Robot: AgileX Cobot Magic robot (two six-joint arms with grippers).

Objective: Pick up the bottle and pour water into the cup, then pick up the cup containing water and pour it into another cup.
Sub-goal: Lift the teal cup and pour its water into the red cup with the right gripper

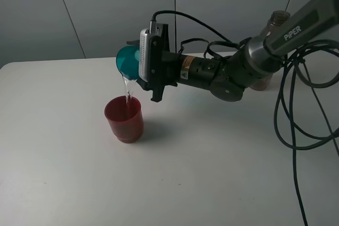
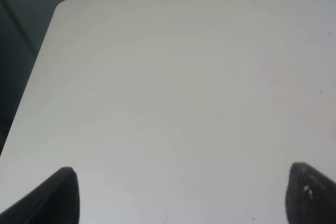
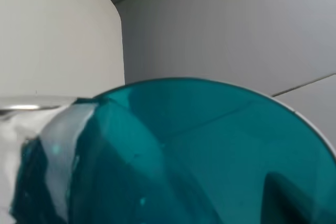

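Black cables hang nearest the viewer at the right edge, above the white tabletop; left claw hovers over that tabletop, its fingers spread wide apart with nothing between them; red cup stands upright on the tabletop, left of centre; a thin stream of water falls into it from the rim of the teal cup; teal cup is tipped on its side directly above the red cup, not touching it; right claw is clamped on the teal cup, reaching in from the right; bottle stands at the far right, behind the right arm, largely hidden and well apart from both cups.
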